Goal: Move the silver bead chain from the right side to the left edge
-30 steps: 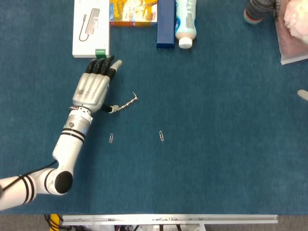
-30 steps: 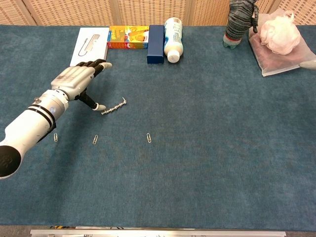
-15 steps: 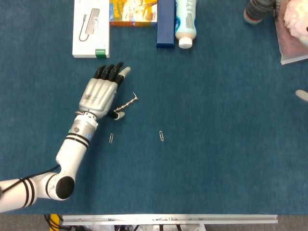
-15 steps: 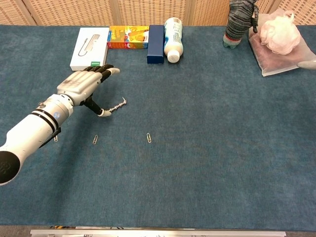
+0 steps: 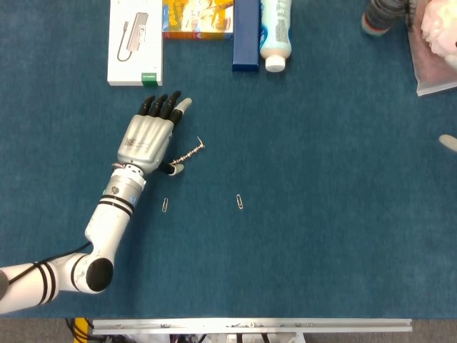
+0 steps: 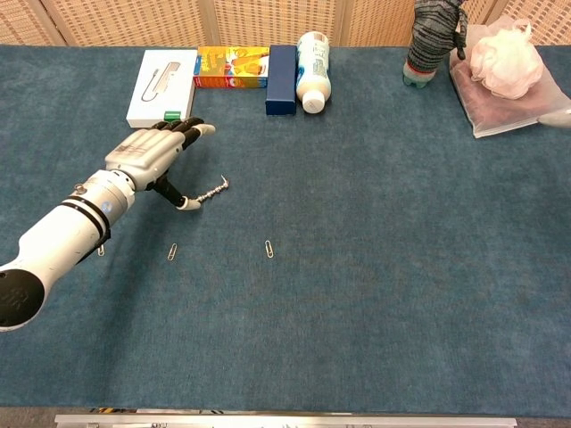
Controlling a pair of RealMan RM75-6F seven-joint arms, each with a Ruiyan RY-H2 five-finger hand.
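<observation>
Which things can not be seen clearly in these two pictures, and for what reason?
- Right hand: only a pale tip shows at the right edge of the head view; its state is unreadable.
- Silver bead chain: its near end lies under the thumb of the left hand; real contact is uncertain.
- White bottle: cut off by the head view's top edge.

Silver bead chain [image 5: 188, 154] — short, stretched diagonally on the blue cloth, near end at a thumb tip.
</observation>
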